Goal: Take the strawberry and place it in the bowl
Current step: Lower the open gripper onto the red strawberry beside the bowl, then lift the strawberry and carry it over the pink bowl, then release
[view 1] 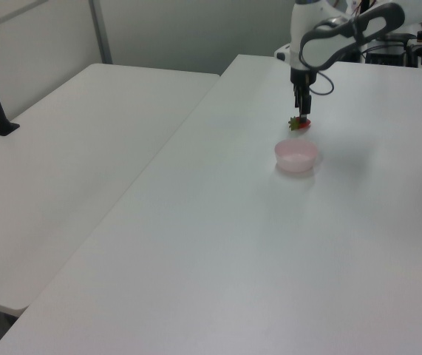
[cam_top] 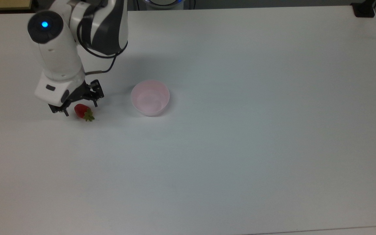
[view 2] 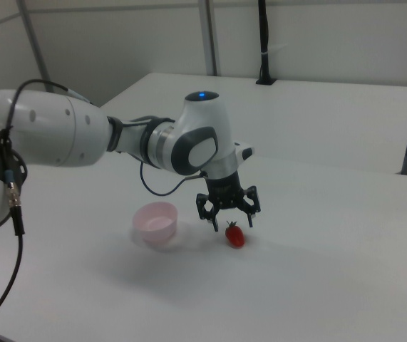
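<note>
Red and glossy, the strawberry [cam_top: 82,111] lies on its side on the white table [cam_top: 240,130], and you can see its green cap pointing toward the top view's lower right. In the right view the strawberry [view 2: 235,234] rests on the table surface to the right view's right of the bowl [view 2: 156,222], near it but not touching.

Note the gripper [cam_top: 80,108]: it is positioned directly over the fruit with its fingers spread wide, one fingertip on each side of the strawberry. In the right view the gripper [view 2: 232,223] hangs just above the strawberry, with both black fingers [view 2: 213,222] pointing down at the table. You cannot confirm contact between fingertips and fruit from these views.

The pale pink bowl [cam_top: 150,97] stands upright and empty, to the top view's right of the strawberry. In the left view the bowl [view 1: 295,155] sits in front of the strawberry [view 1: 299,123], and the gripper [view 1: 301,115] comes down vertically onto the fruit.
</note>
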